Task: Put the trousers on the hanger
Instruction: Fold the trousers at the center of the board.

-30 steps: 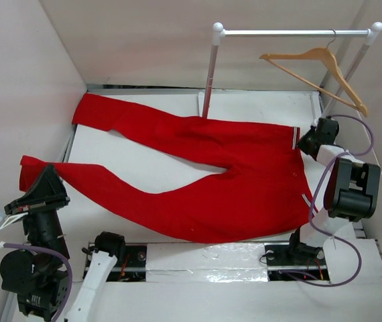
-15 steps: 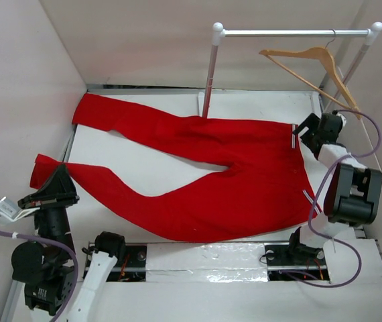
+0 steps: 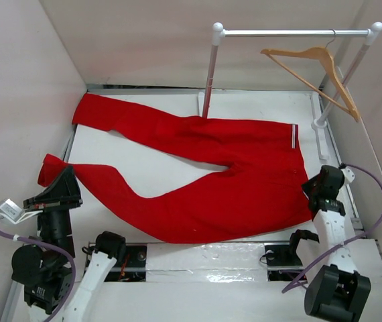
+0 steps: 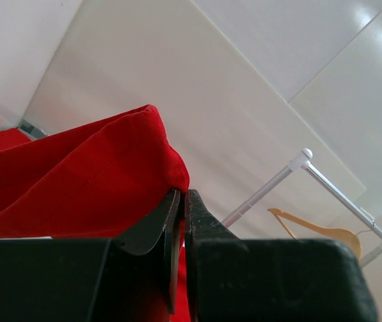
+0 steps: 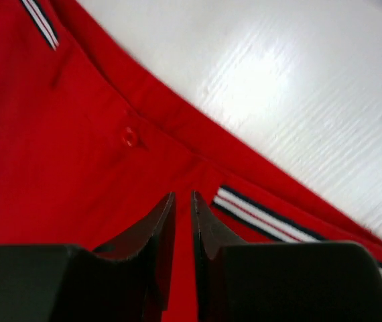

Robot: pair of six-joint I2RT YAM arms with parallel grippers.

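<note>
The red trousers (image 3: 244, 181) lie flat across the table, waistband to the right and legs to the left. My left gripper (image 3: 64, 173) is shut on the cuff of the near leg and holds it raised at the left edge. In the left wrist view the jaws (image 4: 181, 193) pinch a fold of the red trousers (image 4: 77, 174). My right gripper (image 3: 313, 190) hovers over the near end of the waistband. In the right wrist view its jaws (image 5: 183, 196) are nearly together and grip nothing above the trousers (image 5: 77, 134). The wooden hanger (image 3: 315, 60) hangs on the rail at the far right, and it also shows in the left wrist view (image 4: 318, 231).
The white-and-silver clothes rail (image 3: 291, 31) stands at the back right, its left post rising through the trousers' far edge. Pale walls close in on the left, back and right. The arm bases and cables sit at the near edge.
My left gripper has drawn the leg cuff a little right. My right arm has swung from the far end of the waistband to its near end; the trousers' waist has barely shifted.
</note>
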